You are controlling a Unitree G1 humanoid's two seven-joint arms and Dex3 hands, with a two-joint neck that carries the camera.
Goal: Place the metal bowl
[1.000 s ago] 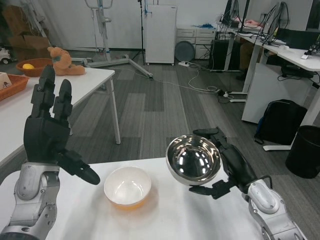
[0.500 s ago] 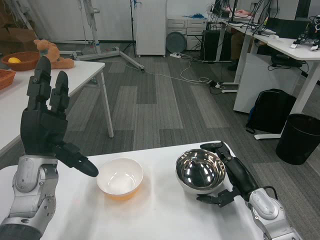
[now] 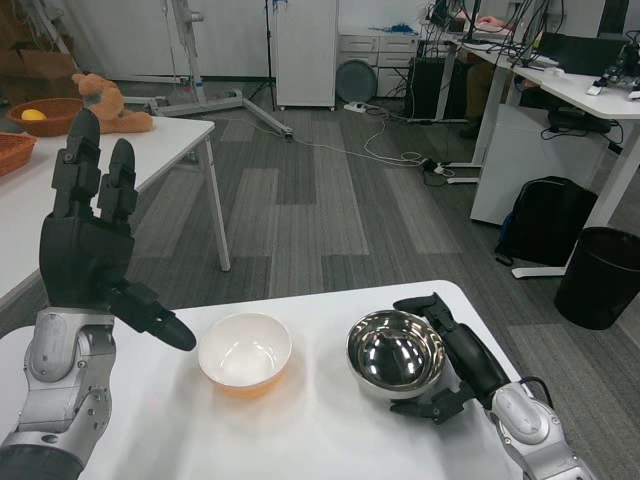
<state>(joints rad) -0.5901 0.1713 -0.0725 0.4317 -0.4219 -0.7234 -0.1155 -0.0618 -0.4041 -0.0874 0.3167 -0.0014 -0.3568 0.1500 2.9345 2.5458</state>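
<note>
The shiny metal bowl (image 3: 395,353) sits upright on the white table (image 3: 320,440), right of centre. My right hand (image 3: 455,365) cups its right side, fingers along the far rim and thumb below the near wall. A white bowl with an orange outside (image 3: 245,352) stands to its left, a small gap between the two. My left hand (image 3: 90,255) is raised above the table's left part, fingers spread upward, thumb pointing toward the white bowl, holding nothing.
A second white table (image 3: 150,145) at the far left carries a plush toy (image 3: 105,100), a brown bowl with a yellow fruit (image 3: 40,115) and a wicker basket (image 3: 8,155). Desks, a black backpack (image 3: 545,225) and a black bin (image 3: 598,275) stand on the right.
The metal bowl has come down from a raised, tilted hold and now rests level on the table. The left hand has stayed raised. The camera has shifted slightly.
</note>
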